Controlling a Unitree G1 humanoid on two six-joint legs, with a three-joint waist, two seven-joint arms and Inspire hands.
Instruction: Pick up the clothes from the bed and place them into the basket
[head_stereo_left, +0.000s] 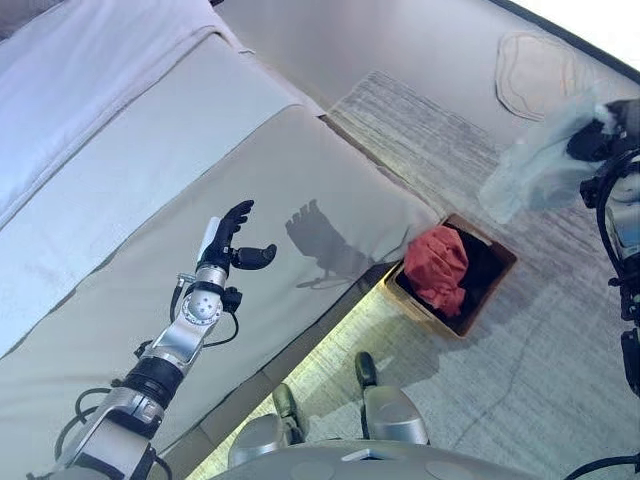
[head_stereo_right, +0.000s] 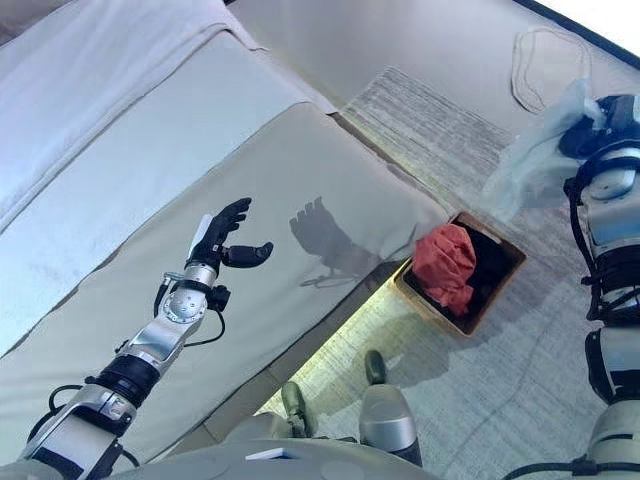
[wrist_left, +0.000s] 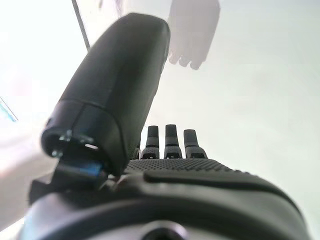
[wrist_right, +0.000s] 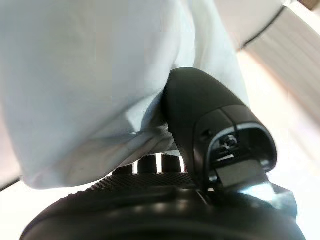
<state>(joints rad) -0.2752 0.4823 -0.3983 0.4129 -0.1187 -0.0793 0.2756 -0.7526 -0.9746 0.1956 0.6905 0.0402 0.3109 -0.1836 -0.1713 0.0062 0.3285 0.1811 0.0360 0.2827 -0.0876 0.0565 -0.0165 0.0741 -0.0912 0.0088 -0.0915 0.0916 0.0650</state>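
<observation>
Right hand (head_stereo_left: 600, 140) up at the right edge of the frame, and it's got a pale cloth (head_stereo_left: 535, 165) pinched in its grip. The right wrist view shows the thumb (wrist_right: 200, 115) pressed into the fabric with folds bunched against the palm. The cloth hangs loose, well above the floor, up and to the right of the basket (head_stereo_left: 497, 270), so not over it yet. My read: held high so the trailing end clears the rim on the way across.

Basket sits on the rug at centre right, just off the bed's (head_stereo_left: 300, 180) corner, with a red garment (head_stereo_left: 438, 268) already heaped in its left half and something dark beside it, too shadowed to name.

Left hand (head_stereo_left: 232, 240) hovers over the bed at centre left, fingers straight, thumb out to the side, holding nothing. The left wrist view confirms bare bedding past the fingertips. It looks parked out of the way.

Hard to see: the right fingers are buried under cloth, the cloth's full shape is unclear, and the bed runs off the left edge, so any clothes there are hidden. A pale mat (head_stereo_left: 535, 75) lies at upper right.
</observation>
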